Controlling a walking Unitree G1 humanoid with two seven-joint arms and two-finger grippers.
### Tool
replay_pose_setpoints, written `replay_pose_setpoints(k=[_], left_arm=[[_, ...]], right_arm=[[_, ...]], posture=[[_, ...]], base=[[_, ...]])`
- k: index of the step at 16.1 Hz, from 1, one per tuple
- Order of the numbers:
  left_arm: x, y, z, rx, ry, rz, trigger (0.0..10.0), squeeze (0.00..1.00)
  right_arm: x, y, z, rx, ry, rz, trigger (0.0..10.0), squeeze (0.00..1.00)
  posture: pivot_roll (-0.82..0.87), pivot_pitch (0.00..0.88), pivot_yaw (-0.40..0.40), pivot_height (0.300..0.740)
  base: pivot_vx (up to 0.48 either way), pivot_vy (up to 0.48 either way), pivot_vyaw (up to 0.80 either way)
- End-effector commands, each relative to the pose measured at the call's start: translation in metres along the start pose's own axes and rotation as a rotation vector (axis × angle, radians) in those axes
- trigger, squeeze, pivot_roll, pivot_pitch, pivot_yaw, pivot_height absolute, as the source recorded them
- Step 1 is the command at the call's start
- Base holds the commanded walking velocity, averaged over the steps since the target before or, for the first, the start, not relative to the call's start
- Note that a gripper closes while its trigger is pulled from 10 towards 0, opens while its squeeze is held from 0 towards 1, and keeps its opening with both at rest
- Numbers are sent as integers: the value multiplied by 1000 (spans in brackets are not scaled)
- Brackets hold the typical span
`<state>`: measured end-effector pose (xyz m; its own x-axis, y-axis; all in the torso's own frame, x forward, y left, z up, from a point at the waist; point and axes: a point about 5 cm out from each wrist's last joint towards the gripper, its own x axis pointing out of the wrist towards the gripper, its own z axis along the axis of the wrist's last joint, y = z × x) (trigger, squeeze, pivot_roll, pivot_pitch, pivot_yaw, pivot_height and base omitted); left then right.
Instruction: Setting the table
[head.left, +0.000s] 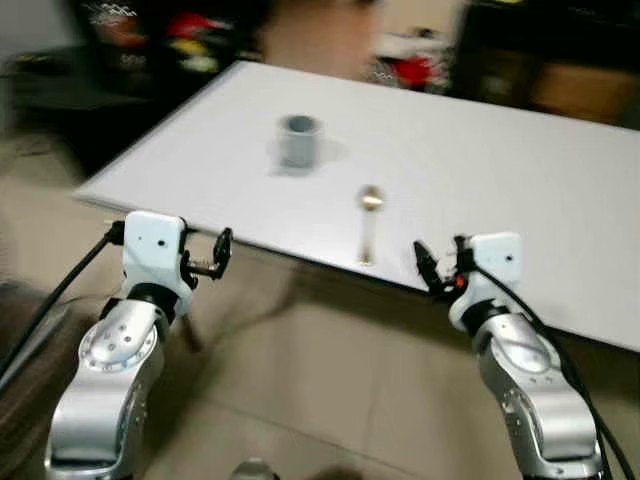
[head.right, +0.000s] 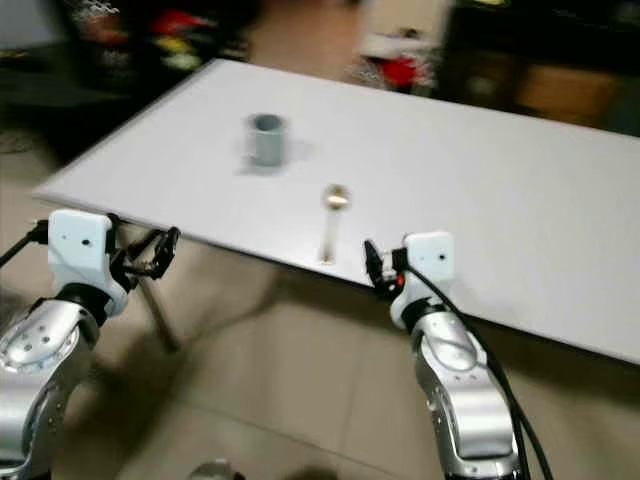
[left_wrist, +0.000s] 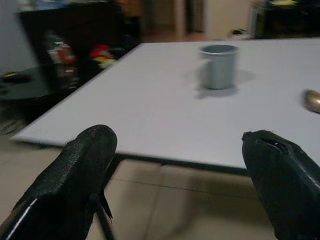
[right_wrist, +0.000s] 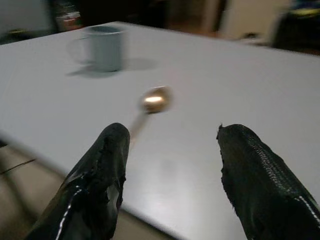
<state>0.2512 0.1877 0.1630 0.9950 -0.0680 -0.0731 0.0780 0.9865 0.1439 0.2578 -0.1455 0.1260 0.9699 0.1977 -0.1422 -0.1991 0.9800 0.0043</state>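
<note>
I'm facing a plain white table (head.left: 520, 180) on pale floor tiles, dark blurred clutter behind it, with a grey mug (head.left: 298, 139) well in and a spoon (head.left: 368, 225) lying near the front edge. Both my left gripper (head.left: 222, 252) and right gripper (head.left: 425, 262) hang spread and empty just short of that edge. My worry is the spoon: a low approach from the right could knock it off onto the floor.

The table (head.left: 480, 170) is looking smooth, white and matt. The spoon (head.left: 369, 222) is shining like gold metal. The grey mug (head.left: 298, 139) is looking dull (not shiny at all). The black fingers (right_wrist: 102, 170) are showing a rough, grainy skin.
</note>
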Motion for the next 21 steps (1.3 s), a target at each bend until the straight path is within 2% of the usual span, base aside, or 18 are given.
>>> replay_pose_setpoints(k=[1,5,7,8,11,12,13,15,17,19,21], left_arm=[[-2,2,-1,14,6,13,10000,0],[-1,-4,0,71,6,-33,10000,0],[2,-5,-5,59,19,-25,10000,0],[1,-9,-4,85,17,-56,10000,0],[3,-4,-7,66,30,-28,10000,0],[3,-10,-3,83,11,-74,10000,0],[2,-10,-5,85,12,-82,10000,0],[4,-8,-10,85,36,-52,10000,0],[3,-10,-8,85,21,-80,10000,0],[5,-8,-10,81,30,-46,10000,0],[5,-14,-2,91,-18,-82,10000,0]], right_arm=[[-1,8,2,1,1,43,10000,0],[-6,16,1,70,-1,100,10000,0],[-7,18,2,70,-12,84,10000,0],[-10,13,3,97,-27,50,10000,0],[-9,12,1,100,-26,37,10000,0],[-10,12,2,108,-30,48,10000,0],[-9,14,0,100,-24,49,10000,0],[-10,15,1,104,-32,57,10000,0],[-10,14,-4,105,-19,50,10000,0],[-11,16,-2,105,-25,68,10000,0],[-8,16,-3,112,-21,76,10000,0]], posture=[[191,0,-20,740],[172,0,-2,740],[154,0,16,740],[156,0,16,740],[143,0,26,740],[150,0,18,740],[140,0,22,740],[147,0,29,740],[139,0,21,740],[152,0,18,740],[164,0,-9,740]], base=[[0,0,800],[0,0,800],[0,0,800],[0,0,800],[0,0,800],[0,0,800],[0,0,800],[0,0,800],[0,0,800],[0,0,800],[0,0,800]])
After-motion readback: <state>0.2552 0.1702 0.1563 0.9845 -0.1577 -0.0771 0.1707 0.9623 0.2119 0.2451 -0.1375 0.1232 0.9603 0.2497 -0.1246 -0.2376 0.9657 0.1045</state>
